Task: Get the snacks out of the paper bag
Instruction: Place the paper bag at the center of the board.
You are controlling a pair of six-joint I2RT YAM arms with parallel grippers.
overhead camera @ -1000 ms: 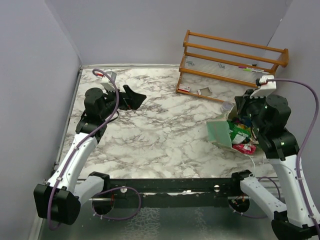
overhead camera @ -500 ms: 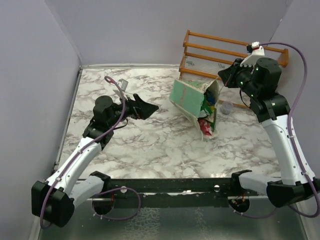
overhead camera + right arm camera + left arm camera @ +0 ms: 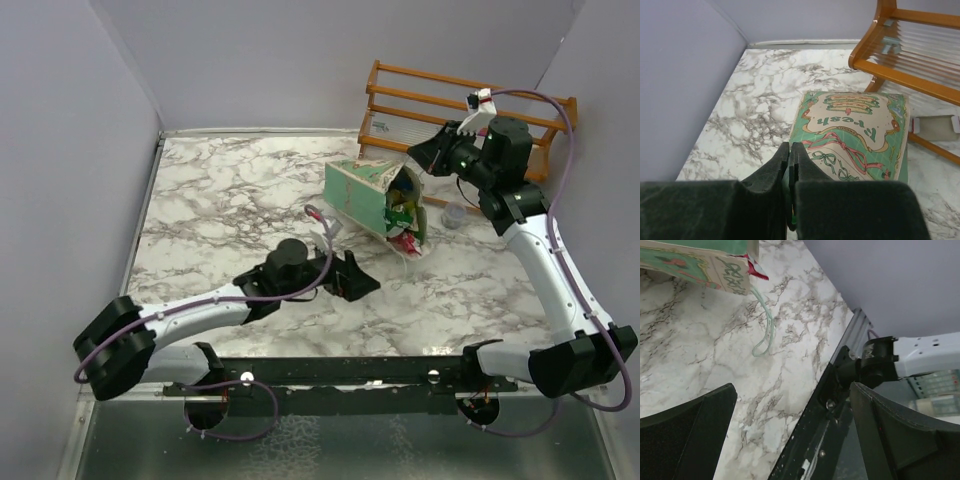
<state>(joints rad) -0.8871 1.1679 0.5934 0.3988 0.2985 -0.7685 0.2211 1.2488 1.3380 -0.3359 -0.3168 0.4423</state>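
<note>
The pale green paper bag (image 3: 365,193) hangs tilted above the table's back right, its mouth turned down and to the right. Green and red snacks (image 3: 403,217) show in that mouth. My right gripper (image 3: 418,163) is shut on the bag's upper edge. In the right wrist view the pressed fingers (image 3: 791,152) pinch a green sliver beside the bag's printed side (image 3: 855,127). My left gripper (image 3: 362,283) stands open low over the table in front of the bag, with nothing between its fingers. The left wrist view shows a bag corner (image 3: 700,265), a red snack's tip (image 3: 757,271) and a hanging cord handle (image 3: 765,330).
A wooden slatted rack (image 3: 470,110) stands at the back right, just behind the bag, with small cards (image 3: 935,127) at its foot. A small grey cup (image 3: 455,215) sits on the marble right of the bag. The black front rail (image 3: 815,440) lies below my left gripper.
My right gripper lifted the bag from the right front and carried it back and left, tipping its mouth down. My left arm swung from the back left to the table's middle front.
</note>
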